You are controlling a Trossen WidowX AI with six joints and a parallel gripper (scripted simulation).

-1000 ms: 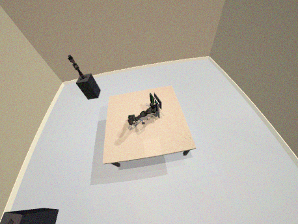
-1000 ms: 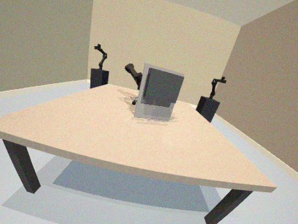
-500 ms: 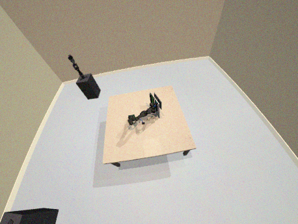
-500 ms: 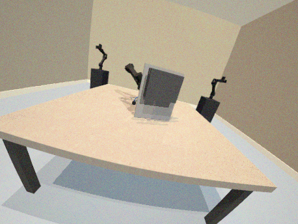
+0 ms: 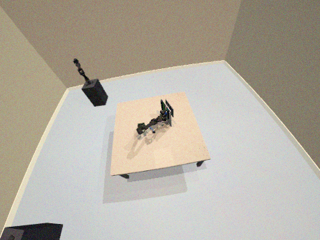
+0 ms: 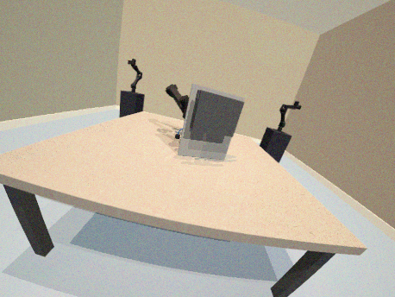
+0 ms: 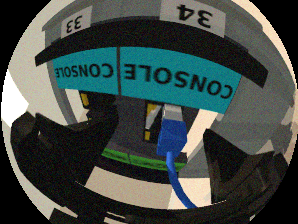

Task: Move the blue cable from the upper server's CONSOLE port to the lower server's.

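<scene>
One table (image 5: 161, 150) (image 6: 185, 186), arm (image 5: 151, 124) (image 6: 176, 96) upon it. Two teal CONSOLE labels, inverted in wrist view. Jaws spread wide, gripping nothing. Blue plug (image 7: 172, 136) between them, untouched, at the port by the larger-looking label; blue cable (image 7: 175, 182) trailing from it.
</scene>
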